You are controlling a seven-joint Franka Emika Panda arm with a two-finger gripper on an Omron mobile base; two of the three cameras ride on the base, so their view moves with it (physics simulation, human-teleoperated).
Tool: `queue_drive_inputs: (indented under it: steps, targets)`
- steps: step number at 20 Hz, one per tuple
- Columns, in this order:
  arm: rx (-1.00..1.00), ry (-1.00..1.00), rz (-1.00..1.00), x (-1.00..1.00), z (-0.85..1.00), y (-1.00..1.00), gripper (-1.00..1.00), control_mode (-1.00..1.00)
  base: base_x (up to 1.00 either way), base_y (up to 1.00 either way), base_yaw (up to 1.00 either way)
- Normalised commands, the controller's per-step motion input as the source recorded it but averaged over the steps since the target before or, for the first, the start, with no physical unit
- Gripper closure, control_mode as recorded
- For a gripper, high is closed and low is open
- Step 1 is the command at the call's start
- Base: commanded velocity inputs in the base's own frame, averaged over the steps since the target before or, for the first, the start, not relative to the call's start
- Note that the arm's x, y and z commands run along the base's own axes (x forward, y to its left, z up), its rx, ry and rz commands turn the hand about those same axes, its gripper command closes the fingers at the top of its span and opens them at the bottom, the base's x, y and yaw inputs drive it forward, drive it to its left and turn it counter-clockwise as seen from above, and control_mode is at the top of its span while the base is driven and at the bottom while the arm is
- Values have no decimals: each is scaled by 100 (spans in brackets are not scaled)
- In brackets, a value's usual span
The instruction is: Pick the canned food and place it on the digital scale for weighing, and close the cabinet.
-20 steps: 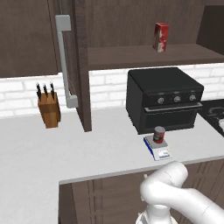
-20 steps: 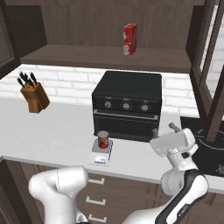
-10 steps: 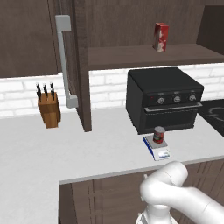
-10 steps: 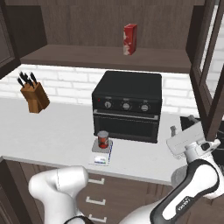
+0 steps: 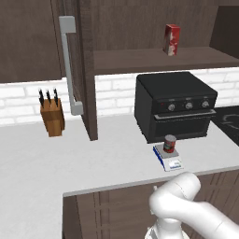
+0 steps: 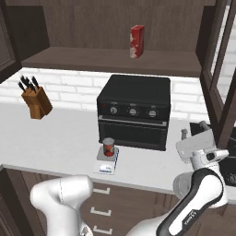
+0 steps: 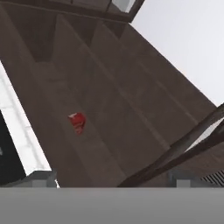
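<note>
The gripper (image 6: 193,133) hangs at about four o'clock in the right base view, off the oven's (image 6: 133,110) right side, jaws spread wide and holding nothing. The canned food (image 6: 108,147) stands upright on the digital scale (image 6: 106,165), at six o'clock from the oven front. The cabinet (image 5: 86,70) door stands open, edge-on at ten o'clock from the can. A red box (image 6: 137,41) sits on the shelf at twelve o'clock.

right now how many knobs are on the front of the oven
3. They sit in a row along the oven front panel, above its door: left knob, middle knob, right knob. None looks hidden.
</note>
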Motion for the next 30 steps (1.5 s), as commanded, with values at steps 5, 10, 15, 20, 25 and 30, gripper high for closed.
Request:
queue_drive_inputs:
  steps: [5, 10, 15, 20, 25, 30]
  targets:
    - [5, -23, -4, 10, -1, -6, -100, -100, 0, 0, 0]
    - [5, -36, 14, 0, -20, -45, -100, -100, 0, 0, 0]
    - [4, -28, 17, 0, -26, -53, -100, -100, 0, 0, 0]
    - [2, 0, 4, 0, 4, -57, -100, -100, 0, 0, 0]
    - [0, 15, 0, 0, 5, -34, -100, -100, 0, 0, 0]
    - [-3, 22, 0, -2, 1, -9, -100, -100, 0, 0, 0]
